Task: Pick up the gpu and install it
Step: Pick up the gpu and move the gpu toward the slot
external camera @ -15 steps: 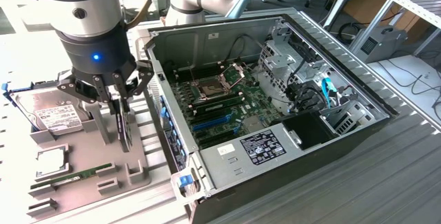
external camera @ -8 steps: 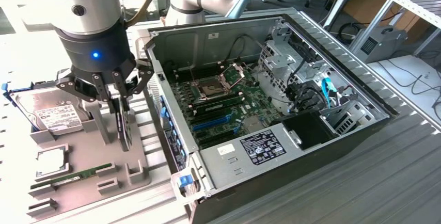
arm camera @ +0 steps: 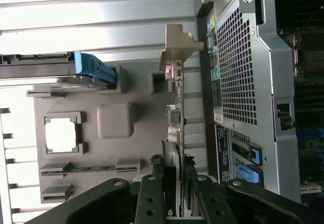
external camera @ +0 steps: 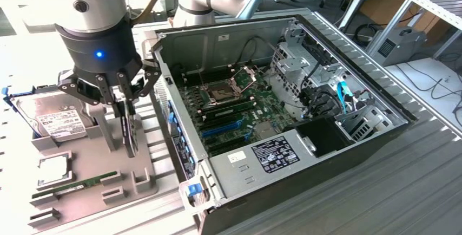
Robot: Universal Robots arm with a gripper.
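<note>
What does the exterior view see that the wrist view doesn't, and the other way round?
The exterior view adds the blue light on the arm and the white label on the hard drive. The wrist view adds the holey back panel. Both share the gpu, upright over the gray tray, with the gripper jaws shut on it.
</note>
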